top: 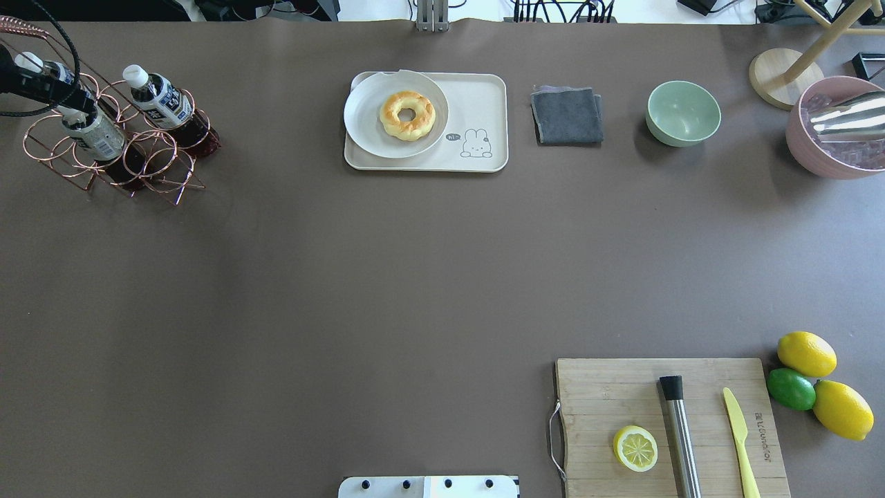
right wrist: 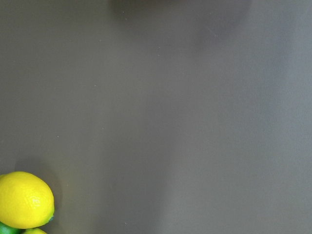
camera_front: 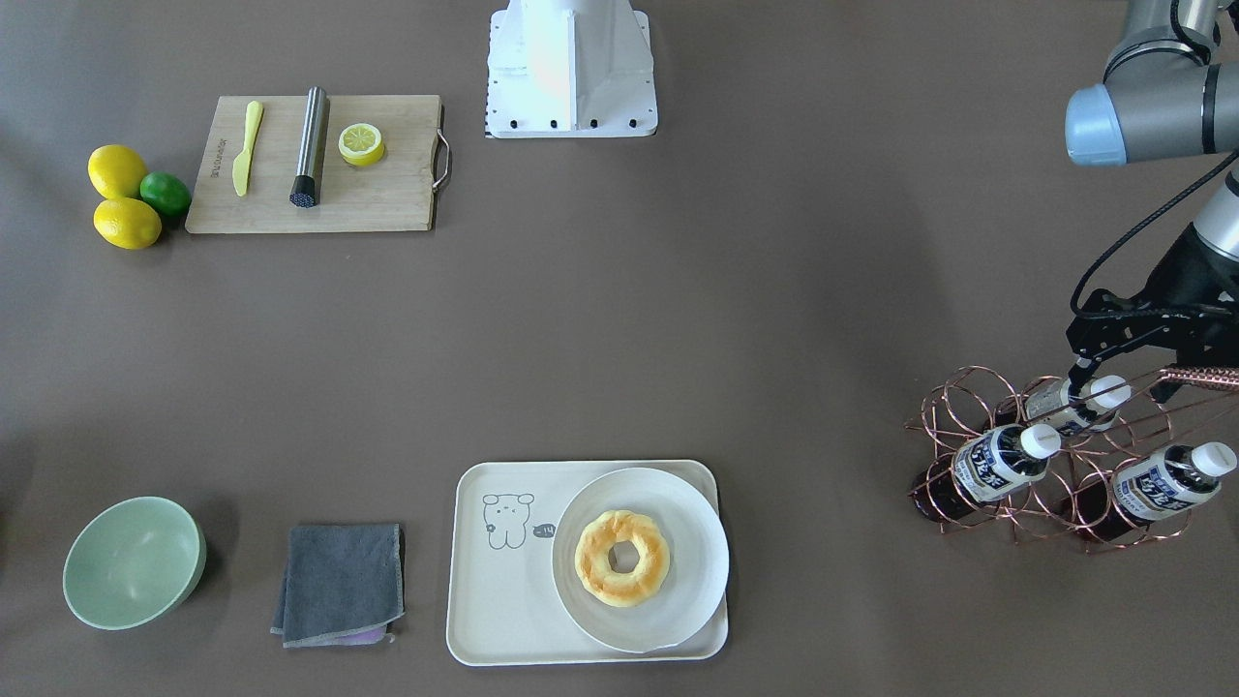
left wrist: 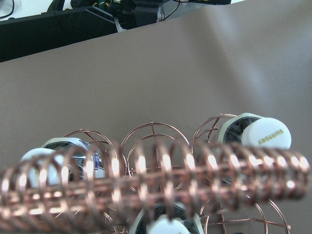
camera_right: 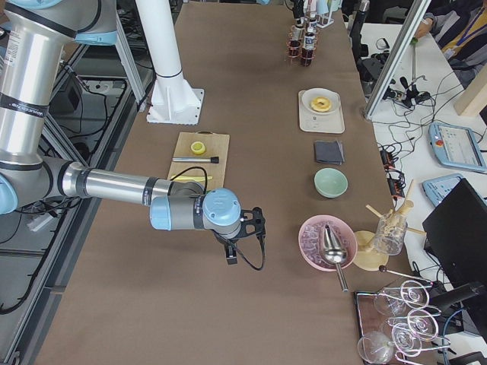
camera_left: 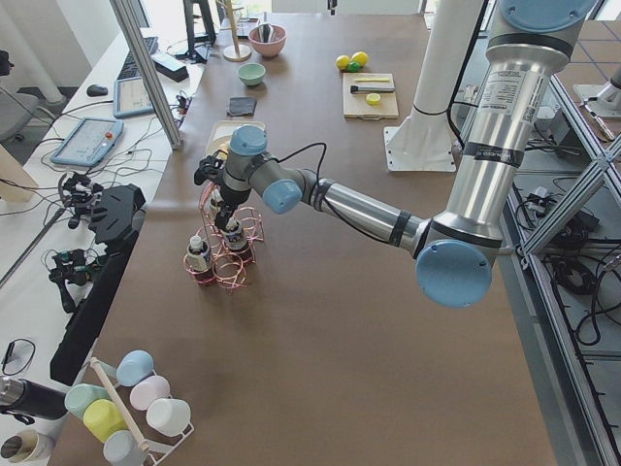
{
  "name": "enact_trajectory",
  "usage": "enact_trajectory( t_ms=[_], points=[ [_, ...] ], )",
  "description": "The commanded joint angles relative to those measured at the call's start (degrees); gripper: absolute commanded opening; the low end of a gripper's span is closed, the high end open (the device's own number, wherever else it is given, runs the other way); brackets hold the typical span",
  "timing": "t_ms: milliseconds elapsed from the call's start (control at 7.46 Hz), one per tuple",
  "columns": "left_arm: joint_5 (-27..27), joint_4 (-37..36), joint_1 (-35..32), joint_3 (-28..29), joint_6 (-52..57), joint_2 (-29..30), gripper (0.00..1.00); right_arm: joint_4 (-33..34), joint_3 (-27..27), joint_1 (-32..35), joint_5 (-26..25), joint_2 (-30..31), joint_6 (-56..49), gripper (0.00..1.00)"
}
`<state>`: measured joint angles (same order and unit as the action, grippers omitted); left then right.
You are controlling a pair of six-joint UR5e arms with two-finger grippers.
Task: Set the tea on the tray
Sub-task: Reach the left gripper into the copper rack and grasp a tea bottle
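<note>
Three alike tea bottles stand in a copper wire rack (camera_front: 968, 399). One tea bottle (camera_front: 1070, 411) has its white cap between the fingers of my left gripper (camera_front: 1121, 383), which looks open around the cap. The other two bottles (camera_front: 997, 463) (camera_front: 1162, 481) stand in the rack. The rack also shows in the overhead view (top: 166, 181). The cream tray (camera_front: 494, 620) with the bear drawing sits at the table's far edge from the robot. My right gripper (camera_right: 230, 257) hovers over bare table near the lemons; I cannot tell if it is open or shut.
A round white plate (camera_front: 678, 503) with a doughnut (camera_front: 621, 559) covers half of the tray. A grey cloth (camera_front: 339, 581) and a green bowl (camera_front: 131, 561) sit beside it. A cutting board (camera_front: 387, 194), lemons (camera_front: 116, 169) and a lime are near the robot. The rack's coiled handle (left wrist: 146, 175) crosses the left wrist view.
</note>
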<state>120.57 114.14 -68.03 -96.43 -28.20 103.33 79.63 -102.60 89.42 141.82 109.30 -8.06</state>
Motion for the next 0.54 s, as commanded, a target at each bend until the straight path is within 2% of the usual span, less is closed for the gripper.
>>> enact_trajectory(
  t_ms=[0,402],
  points=[
    [0.2,0.1,0.0,1.4,-0.6,1.0,0.75,0.0,-0.8,0.0,0.0,0.5,0.1,1.00],
    [0.3,0.1,0.1,1.4,-0.5,0.6,0.61,0.1,-1.8,0.0,0.0,0.6,0.3,1.00]
  ],
)
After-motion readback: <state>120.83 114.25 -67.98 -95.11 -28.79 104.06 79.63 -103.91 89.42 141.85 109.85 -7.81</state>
